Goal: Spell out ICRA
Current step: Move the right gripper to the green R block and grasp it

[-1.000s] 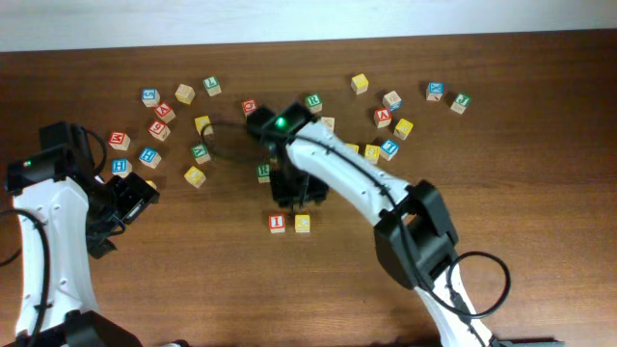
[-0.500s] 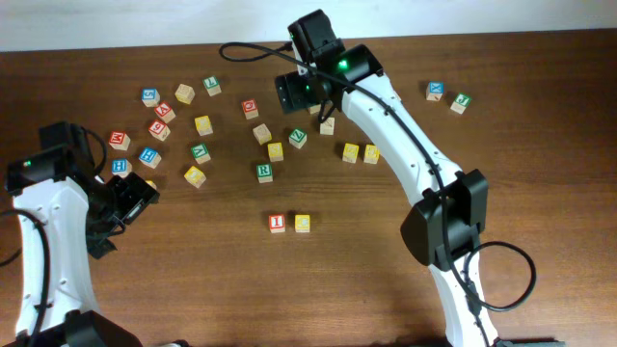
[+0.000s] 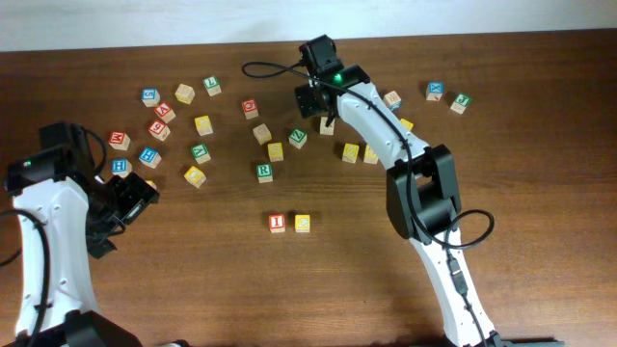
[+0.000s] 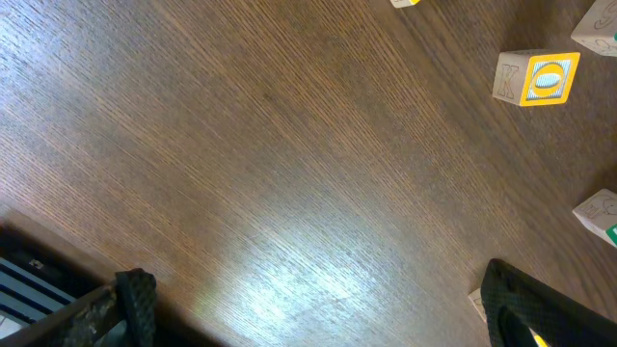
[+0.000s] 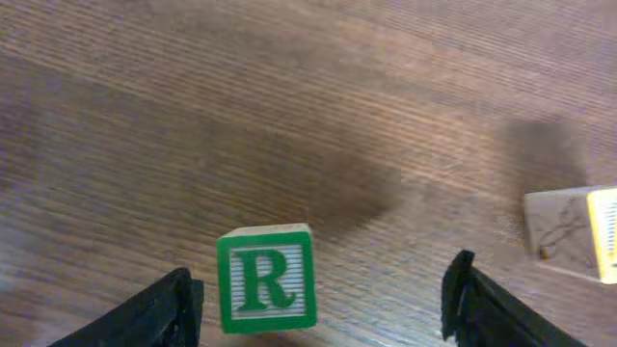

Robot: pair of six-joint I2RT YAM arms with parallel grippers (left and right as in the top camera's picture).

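- Green wooden cube lettered R (image 5: 266,280): seated flat on the brown wooden tabletop (image 5: 289,116), letter face upright toward the right wrist camera.
- Right claw (image 5: 323,294): released, jaws spread wide, nothing held. Cube inside the gap but off-centre, close to the finger at the picture's left, touching neither.
- No long axis on a cube. Side faces judged roughly square to the jaws, so a sideways shift and a descent wanted rather than a wrist turn.
- Red-faced wooden cube lettered I (image 3: 277,223) and yellow-faced wooden cube taken for C (image 3: 303,223): side by side mid-tabletop. Place for R judged on C's far side from I.
- Left claw (image 4: 318,299): released, empty, only bare tabletop between its fingers. Right arm judged nearer.
- Which green cube overhead matches the wrist-view R: cannot tell.
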